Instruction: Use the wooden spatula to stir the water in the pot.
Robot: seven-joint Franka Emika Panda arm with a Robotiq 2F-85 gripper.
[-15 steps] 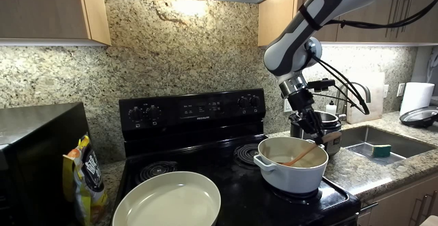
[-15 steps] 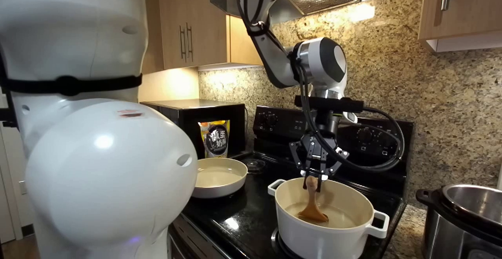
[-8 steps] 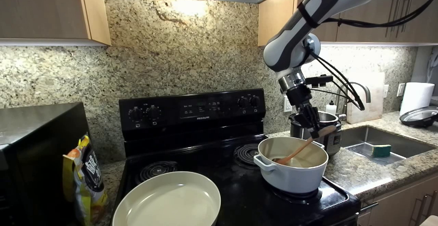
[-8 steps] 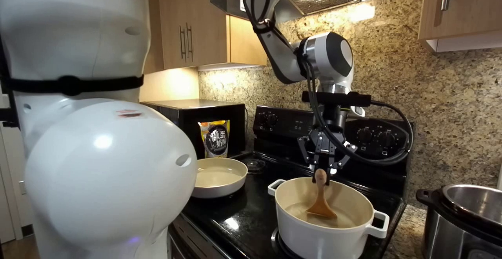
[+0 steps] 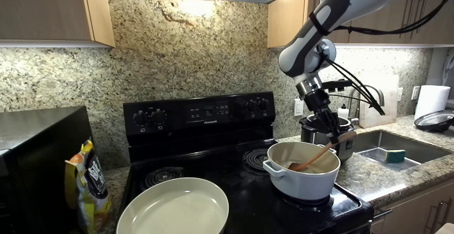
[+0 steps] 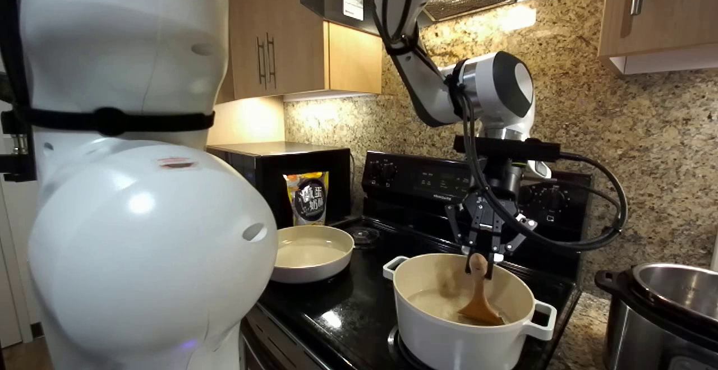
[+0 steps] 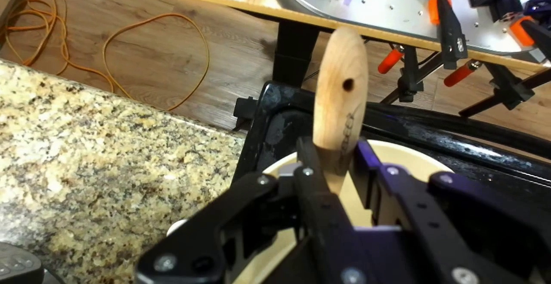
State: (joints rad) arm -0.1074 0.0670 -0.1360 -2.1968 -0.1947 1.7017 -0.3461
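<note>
Exterior views, both: wooden spatula [image 6: 479,300], one, blade down inside the white pot [image 5: 303,187], its grip end tilted up over the rim. Change over the last second: the blade has swept part-way across the pot, toward the side handle nearest the steel cooker [image 6: 639,339], and the pincer [image 7: 333,146] has travelled with it. Bearing on the task, as judged: stirring proper is under way, this being one stroke of it; further strokes would be wanted, with the blade kept low and clear of the wall.

Water [image 6: 429,303]: pale, along the bottom in an exterior view; depth poorly shown, and whether the blade touches the floor of the pot cannot fairly be told.

Pincer: narrow, jaws closed on the spatula's handle from either side. Relation: in the wrist view the rounded end, with small hole, stands out beyond the jaws; the blade lies below them, masked there. Pot: on the stove [image 5: 244,198], beneath the pincer.
</note>
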